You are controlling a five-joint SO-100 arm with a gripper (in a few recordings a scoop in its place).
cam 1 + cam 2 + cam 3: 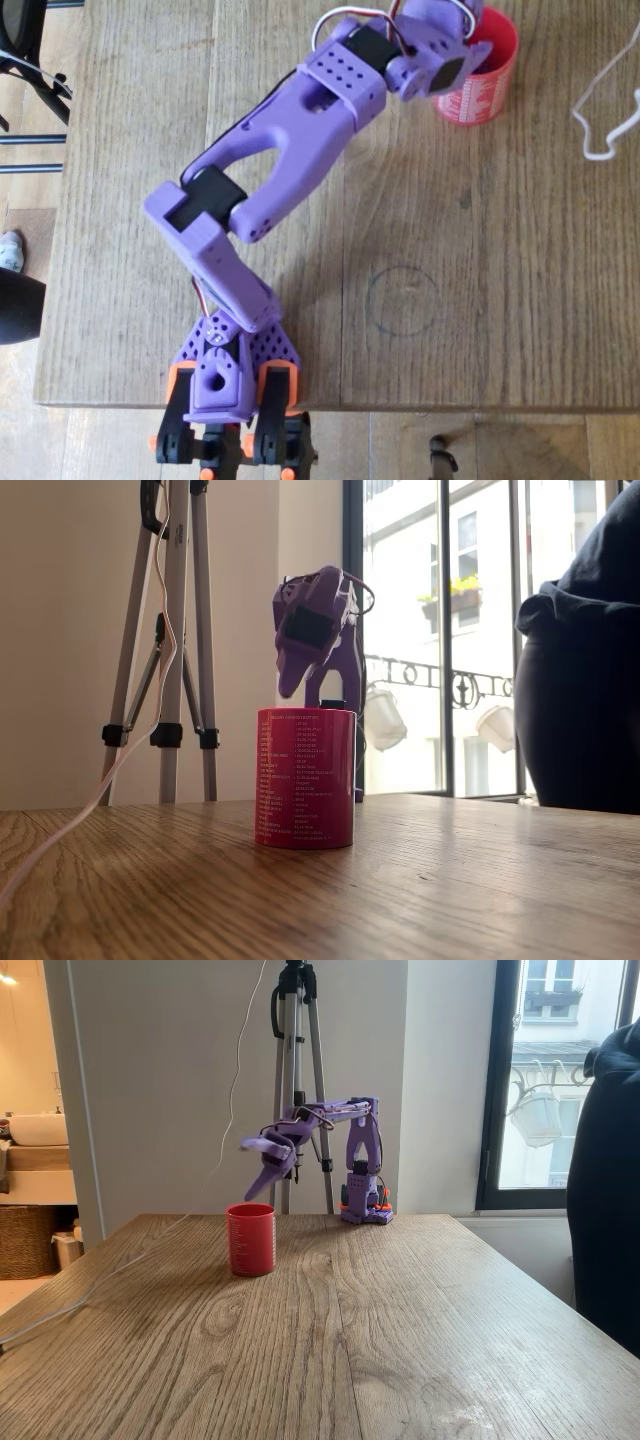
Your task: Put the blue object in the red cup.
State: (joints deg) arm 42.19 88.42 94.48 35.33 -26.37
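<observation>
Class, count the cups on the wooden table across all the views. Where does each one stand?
1. The red cup stands near the table's far edge in the overhead view, directly under the purple arm's pincer. No other cup shows.

Stood on a wooden counter [400, 1340] with strong grain, a faint pencilled circle [405, 299] drawn on it in the overhead view. Backed by a plain pale wall [170, 1080] with a grey tripod [300, 1080] before it and a white cable [600, 110] trailing over the wood. Lit by daylight from a tall dark-framed window [555, 1080] at the right in both fixed views, with an iron balcony railing [440, 680] and hanging pots [385, 720] outside; showed a washbasin [38, 1128] above a wicker basket [25, 1240] through a doorway at far left.
</observation>
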